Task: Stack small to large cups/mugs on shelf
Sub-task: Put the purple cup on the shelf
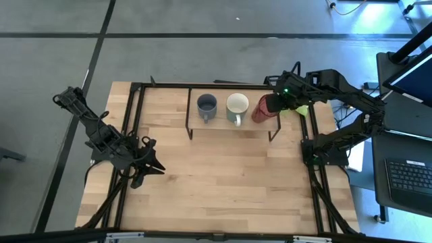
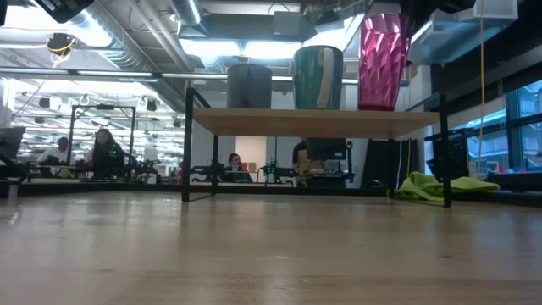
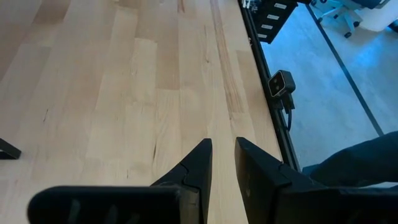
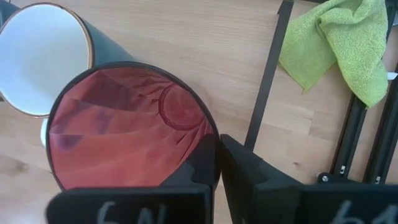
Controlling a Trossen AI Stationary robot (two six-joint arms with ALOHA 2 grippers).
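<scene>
Tabletop (image 1: 223, 175): broad light-wood surface in a black frame, lying mostly bare toward the near side. Shelf (image 1: 233, 123): low light-wood board on thin dark wire legs, standing at the far side of the tabletop and carrying all three vessels in a row. Right arm: reaching in over the shelf's right end, its right gripper (image 4: 217, 163) hanging directly above the red tumbler (image 1: 262, 109); the jaws are sitting nearly pressed together at the tumbler's rim, with only a thin gap between them, and whether the rim wall is being pinched in that gap cannot be told. Left arm: waiting over the tabletop's left side, well apart from the shelf, its left gripper (image 3: 223, 163) pointing along bare wood with jaws set narrowly apart and holding nothing. Green cloth (image 4: 345, 43): lying crumpled beside the shelf's right legs. Red tumbler: tallest, standing upright at the right end, base appearing to rest on the board. Teal mug (image 1: 237, 106): standing in the middle, just beside the tumbler. Dark grey mug (image 1: 206, 104): smallest, standing at the left end. Step in hand, by my reckoning: placing the last and largest vessel, order already running small to large. Next move would be calling for spreading the jaws and lifting straight up, without tipping the tumbler or nudging the teal mug.
</scene>
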